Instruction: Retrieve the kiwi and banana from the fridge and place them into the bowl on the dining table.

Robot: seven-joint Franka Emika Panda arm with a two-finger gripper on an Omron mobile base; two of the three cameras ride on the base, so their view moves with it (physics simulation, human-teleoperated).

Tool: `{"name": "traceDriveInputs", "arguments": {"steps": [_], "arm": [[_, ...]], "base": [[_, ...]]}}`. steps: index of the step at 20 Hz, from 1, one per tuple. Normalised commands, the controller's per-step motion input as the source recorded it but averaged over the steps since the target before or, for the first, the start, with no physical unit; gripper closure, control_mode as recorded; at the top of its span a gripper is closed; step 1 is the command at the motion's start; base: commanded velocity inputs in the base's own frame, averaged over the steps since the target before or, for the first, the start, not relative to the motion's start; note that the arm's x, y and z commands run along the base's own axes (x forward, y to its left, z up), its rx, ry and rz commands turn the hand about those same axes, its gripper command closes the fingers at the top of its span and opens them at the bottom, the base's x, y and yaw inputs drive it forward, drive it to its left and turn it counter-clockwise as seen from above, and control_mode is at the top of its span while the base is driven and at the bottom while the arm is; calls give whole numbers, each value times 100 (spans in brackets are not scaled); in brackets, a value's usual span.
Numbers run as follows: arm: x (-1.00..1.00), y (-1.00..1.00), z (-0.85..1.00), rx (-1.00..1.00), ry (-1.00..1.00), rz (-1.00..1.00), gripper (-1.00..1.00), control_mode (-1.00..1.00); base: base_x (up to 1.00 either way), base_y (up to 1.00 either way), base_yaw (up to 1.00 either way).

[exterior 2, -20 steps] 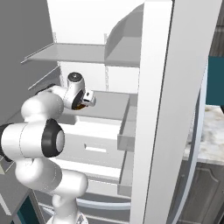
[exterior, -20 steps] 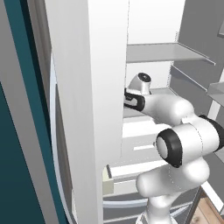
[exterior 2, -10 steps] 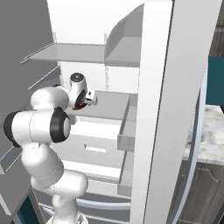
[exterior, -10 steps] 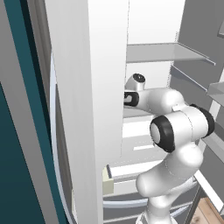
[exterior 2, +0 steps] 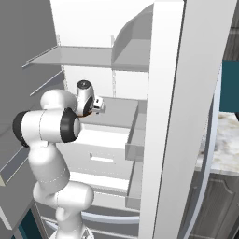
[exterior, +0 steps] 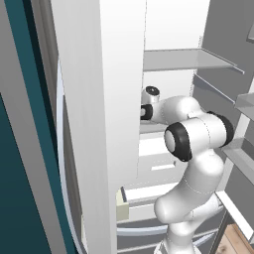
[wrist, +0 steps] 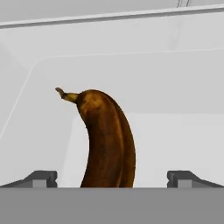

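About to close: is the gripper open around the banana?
Open: the gripper fingertips stand wide apart either side of the banana.

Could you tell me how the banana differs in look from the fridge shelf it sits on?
The banana is dark brown with a yellowish stem tip, while the fridge shelf is plain white. The banana is curved and rounded; the shelf is flat and straight-edged. The banana lies between the end effector tips; the shelf stretches far wider than their gap.

The banana [wrist: 107,140] is dark brown with a yellowish stem; the fridge [exterior 2: 116,121] interior white.
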Motion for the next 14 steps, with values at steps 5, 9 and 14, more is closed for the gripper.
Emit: {"name": "traceDriveInputs", "arguments": {"steps": [5,9,14], "arm": [[26,0,-28,-3,3,0,-100,-100],[20,0,-39,-5,6,0,-100,-100],[-13,0,-66,-7,14,-2,100,-100]], "base": [[0,0,0],[0,0,0],[0,0,0]]}}
